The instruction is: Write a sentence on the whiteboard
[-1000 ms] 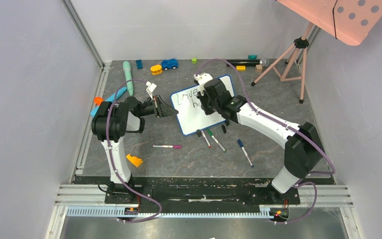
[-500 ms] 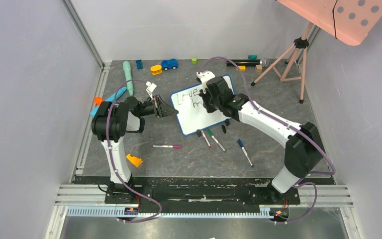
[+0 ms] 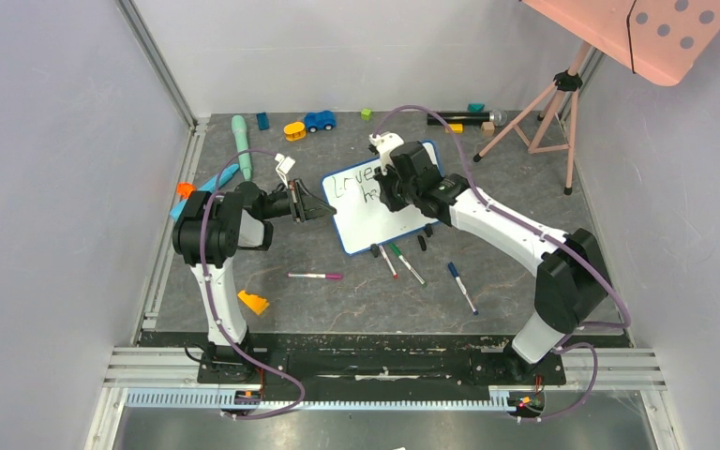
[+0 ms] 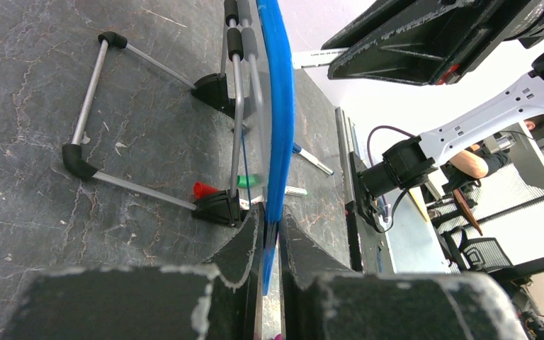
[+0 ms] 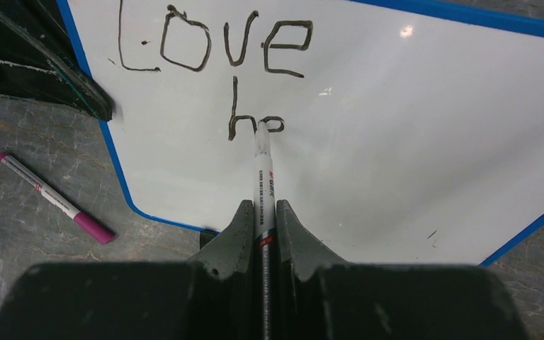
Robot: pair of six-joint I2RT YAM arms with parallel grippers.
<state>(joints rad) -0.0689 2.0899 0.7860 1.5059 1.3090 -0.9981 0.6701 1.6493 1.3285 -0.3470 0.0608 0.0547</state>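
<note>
Most of the table's [image 3: 356, 300] middle is taken up by the whiteboard [image 3: 380, 223], which is propped at a tilt on a wire stand [image 4: 236, 134] between the two arms. It is judged to be light, thin and stiff, with a slick face that is easily smeared, so it is likely to slide or tip back under pen pressure. It is best held by its blue frame, clear of the writing.

That hold is seen at the left gripper [image 4: 269, 237]: its fingers are closed on the frame's near-left edge, and the board is braced there.

The right gripper [image 5: 262, 216] is clamped on a marker [image 5: 263, 185], taken at the barrel with the tip well forward. The marker is judged to be light and rigid with a soft nib, so only gentle pressure is called for. The nib is set at the end of the second line; contact with the board seems likely but cannot be confirmed.

Of the sentence [image 5: 216, 49], only "Love" and, below it, "he" are written so far.

A pink marker [image 5: 51, 198] is left on the table beside the board's corner.
</note>
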